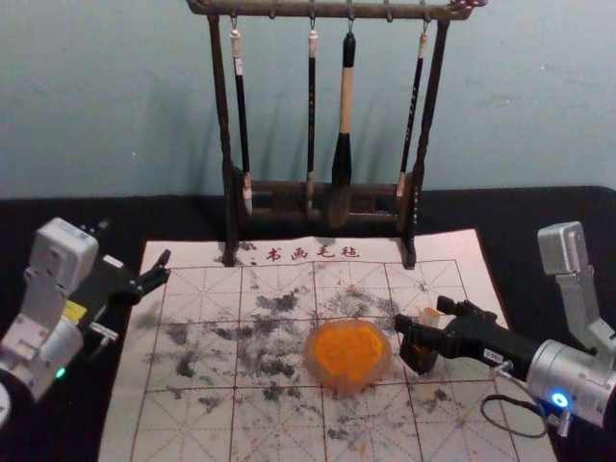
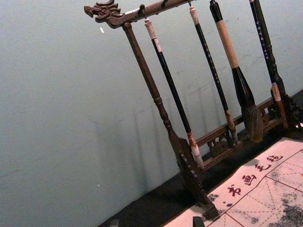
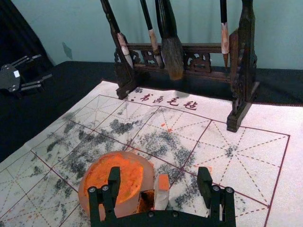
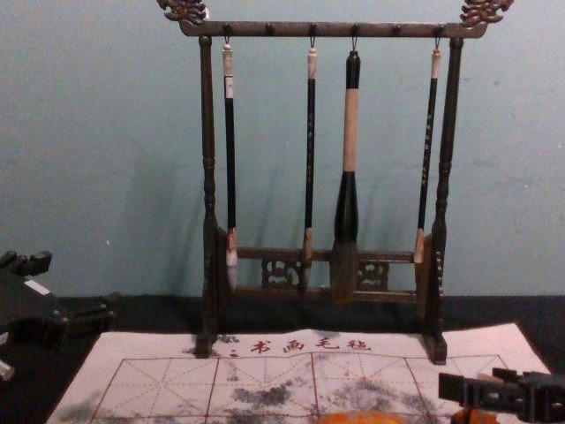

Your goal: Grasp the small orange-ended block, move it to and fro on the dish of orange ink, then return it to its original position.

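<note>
The right gripper (image 1: 422, 314) is spread at the small orange-ended block (image 3: 162, 193), just right of the orange ink dish (image 1: 347, 355); the left gripper (image 1: 166, 269) idles, spread, near the mat's (image 1: 120, 423) far left corner.

Pale block (image 3: 162, 197), orange end showing (quite bright), just beside round dish (image 3: 83, 190); orange ink (image 3: 130, 172) inside, dish flat on mat (image 3: 265, 142).
</note>
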`<state>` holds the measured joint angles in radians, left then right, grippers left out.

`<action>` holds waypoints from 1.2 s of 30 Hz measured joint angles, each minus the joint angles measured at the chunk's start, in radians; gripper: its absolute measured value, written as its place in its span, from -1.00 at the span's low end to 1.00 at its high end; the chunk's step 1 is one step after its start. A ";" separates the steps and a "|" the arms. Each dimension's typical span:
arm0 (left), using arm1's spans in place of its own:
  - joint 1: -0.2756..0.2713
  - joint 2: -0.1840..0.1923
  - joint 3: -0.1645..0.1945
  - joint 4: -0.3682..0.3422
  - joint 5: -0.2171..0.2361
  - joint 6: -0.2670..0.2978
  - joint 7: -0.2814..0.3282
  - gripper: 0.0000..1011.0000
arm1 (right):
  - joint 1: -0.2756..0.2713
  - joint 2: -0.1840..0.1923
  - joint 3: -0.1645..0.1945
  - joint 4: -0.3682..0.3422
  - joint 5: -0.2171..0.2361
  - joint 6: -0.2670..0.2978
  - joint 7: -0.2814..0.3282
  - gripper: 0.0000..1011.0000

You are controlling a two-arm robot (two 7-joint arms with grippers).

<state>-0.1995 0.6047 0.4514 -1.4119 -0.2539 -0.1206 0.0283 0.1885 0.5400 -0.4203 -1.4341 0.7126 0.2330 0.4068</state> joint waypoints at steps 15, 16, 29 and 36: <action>0.000 0.000 0.000 0.000 0.000 0.000 0.000 0.98 | -0.001 0.001 0.001 0.000 -0.001 0.000 0.000 0.90; 0.000 0.000 0.000 0.000 0.000 0.000 0.000 0.98 | -0.001 0.001 0.001 0.000 -0.002 0.000 0.000 0.85; 0.000 0.000 0.000 0.000 0.000 0.000 0.000 0.98 | -0.001 0.002 0.001 -0.001 -0.002 -0.001 0.000 0.19; 0.000 0.000 0.000 0.000 0.000 0.000 0.000 0.98 | -0.001 0.002 0.001 -0.001 -0.002 -0.001 0.000 -0.33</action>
<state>-0.1995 0.6047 0.4514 -1.4120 -0.2539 -0.1206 0.0283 0.1871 0.5418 -0.4197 -1.4352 0.7109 0.2322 0.4068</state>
